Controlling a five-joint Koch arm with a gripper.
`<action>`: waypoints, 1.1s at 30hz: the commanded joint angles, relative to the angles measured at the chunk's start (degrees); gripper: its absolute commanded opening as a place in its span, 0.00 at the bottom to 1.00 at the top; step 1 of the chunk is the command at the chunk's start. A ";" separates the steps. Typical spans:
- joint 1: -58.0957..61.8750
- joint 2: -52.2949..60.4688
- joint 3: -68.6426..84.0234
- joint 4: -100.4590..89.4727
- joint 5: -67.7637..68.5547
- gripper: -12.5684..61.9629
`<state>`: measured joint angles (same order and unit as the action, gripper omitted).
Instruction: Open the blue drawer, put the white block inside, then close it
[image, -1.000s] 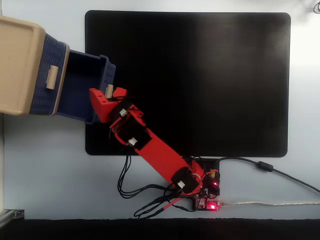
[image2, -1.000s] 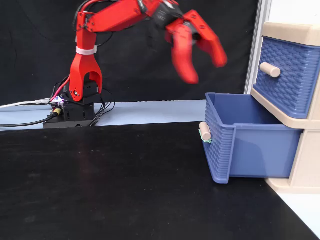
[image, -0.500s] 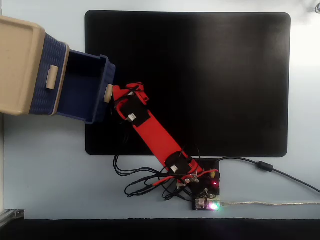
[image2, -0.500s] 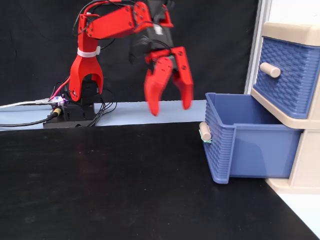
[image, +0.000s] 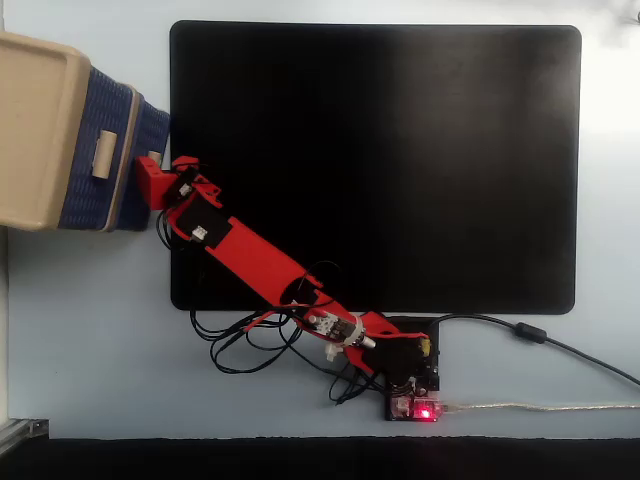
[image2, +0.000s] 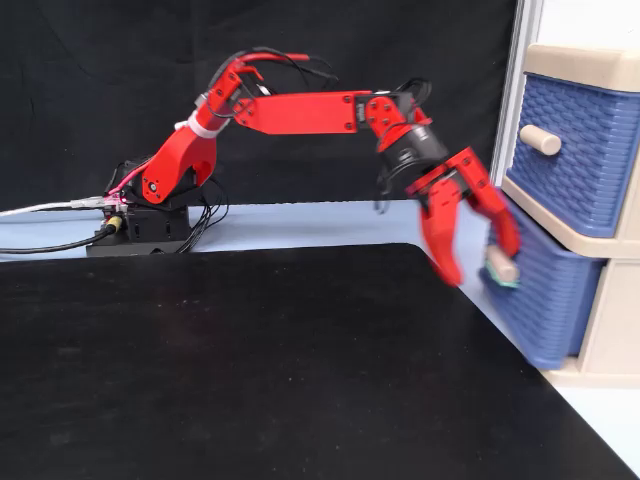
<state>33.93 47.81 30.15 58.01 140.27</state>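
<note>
The tool (image2: 480, 262) hangs spread wide, one red jaw pointing down over the edge of the black mat (image2: 250, 360), the other reaching toward the front of the lower drawer. Nothing is gripped between them.

At about four to five o'clock from the tool in this side-on fixed view, the beige handle (image2: 501, 267) of the blue drawer (image2: 545, 300) sits just beside, perhaps touching, the far jaw; motion blur keeps me from telling whether contact is made. The handle's long axis looks to run level across the drawer front, so the jaws would need to straddle or hook it from above and below. This drawer sits in the lower slot of the beige cabinet (image2: 610, 330), its front seeming to stand a little proud of the frame.

In the top-down fixed view the tool (image: 152, 180) lies at about ten o'clock from the arm's base (image: 410, 385), against the cabinet's front (image: 130, 200).

Above, at one o'clock from the tool in the side-on view, the upper drawer (image2: 580, 150) looks shut.

The white block cannot be seen in either view.
</note>
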 joint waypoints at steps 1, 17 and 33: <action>-0.44 -1.14 -6.59 -2.29 3.78 0.63; 29.62 23.91 -12.48 46.76 -24.79 0.62; 55.90 46.23 46.49 48.08 -59.68 0.62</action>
<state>87.63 87.80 75.41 107.49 79.63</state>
